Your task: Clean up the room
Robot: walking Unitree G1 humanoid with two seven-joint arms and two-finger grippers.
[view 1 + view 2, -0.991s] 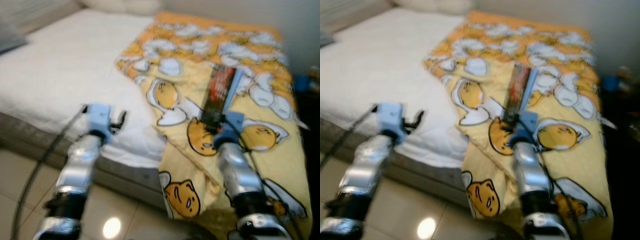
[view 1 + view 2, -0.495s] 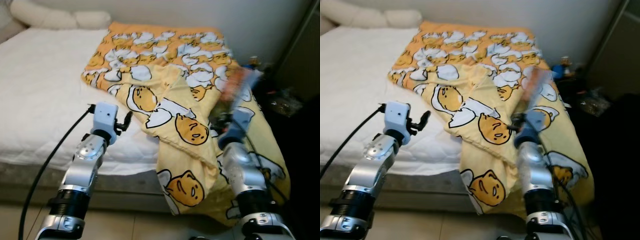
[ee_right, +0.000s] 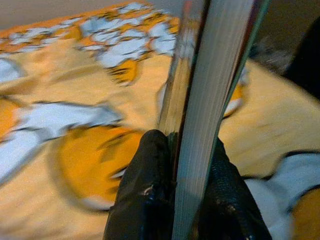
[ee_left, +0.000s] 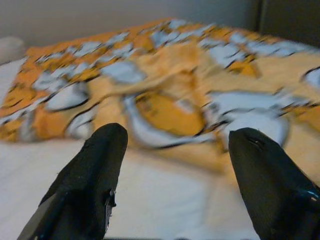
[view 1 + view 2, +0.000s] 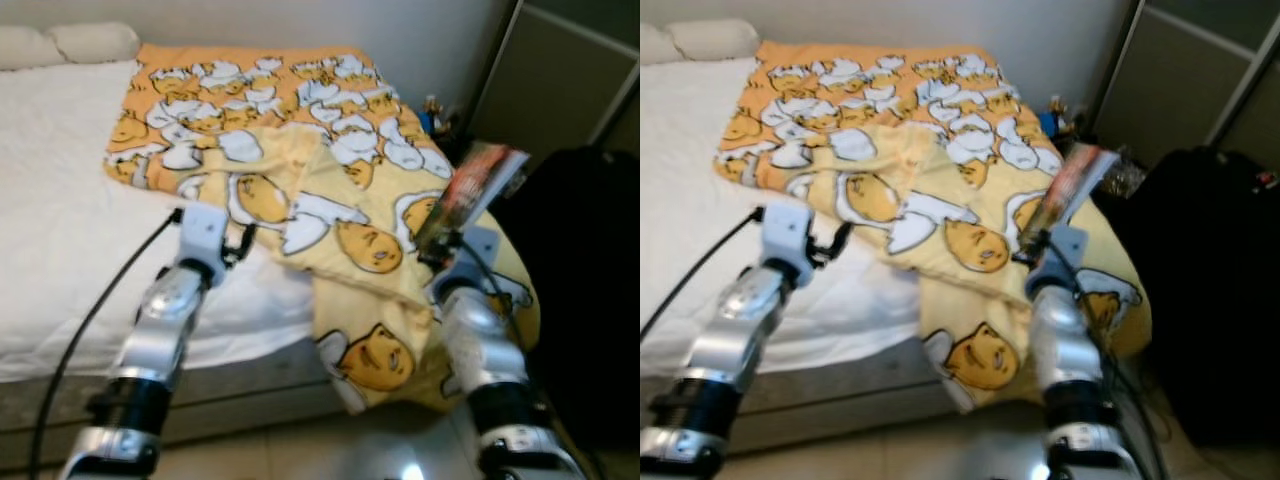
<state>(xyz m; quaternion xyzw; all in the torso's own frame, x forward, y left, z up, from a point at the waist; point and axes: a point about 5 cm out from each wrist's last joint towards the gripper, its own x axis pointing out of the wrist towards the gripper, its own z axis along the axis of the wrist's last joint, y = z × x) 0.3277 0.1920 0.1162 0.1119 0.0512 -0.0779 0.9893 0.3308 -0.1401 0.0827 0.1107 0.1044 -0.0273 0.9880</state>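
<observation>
Right fingers pinch the book upright; left fingers spread wide.

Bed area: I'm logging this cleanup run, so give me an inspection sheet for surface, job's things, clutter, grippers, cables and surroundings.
Surface: bed with white sheet; yellow cartoon-print blanket rumpled, draped over its corner.
Job's things: book, held up tilted above the blanket.
Clutter: small items on the floor by the wall, too blurred to name.
Grippers: right gripper shut on the book; left gripper open, over the sheet near the blanket's edge.
Cables: black cable along the left arm.
Surroundings: pillows at the bed's head, dark bag right of the bed, tiled floor.
</observation>
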